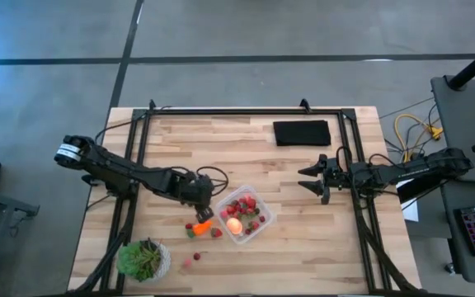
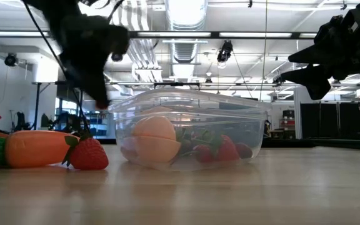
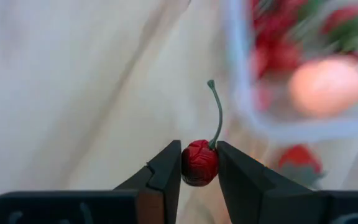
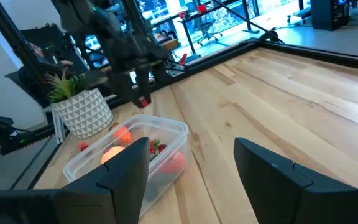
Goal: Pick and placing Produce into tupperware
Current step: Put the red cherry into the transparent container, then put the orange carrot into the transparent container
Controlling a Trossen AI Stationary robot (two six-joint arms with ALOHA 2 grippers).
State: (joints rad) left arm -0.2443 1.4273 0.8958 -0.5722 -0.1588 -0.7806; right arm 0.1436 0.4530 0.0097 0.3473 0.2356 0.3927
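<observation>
Table (image 1: 303, 223): pale, matt wood planks. Tupperware (image 2: 249, 125): clear, glossy plastic. Cherry (image 3: 199, 163): wrinkled red skin. Pad (image 1: 302, 132): matt black. Plant pot (image 4: 82, 109): white, triangle-patterned.

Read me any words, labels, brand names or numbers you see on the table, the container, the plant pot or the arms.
None can be read.
The clear container, the plant pot and the black pad show no print.
Any marks on the arms are too small to read.
</observation>
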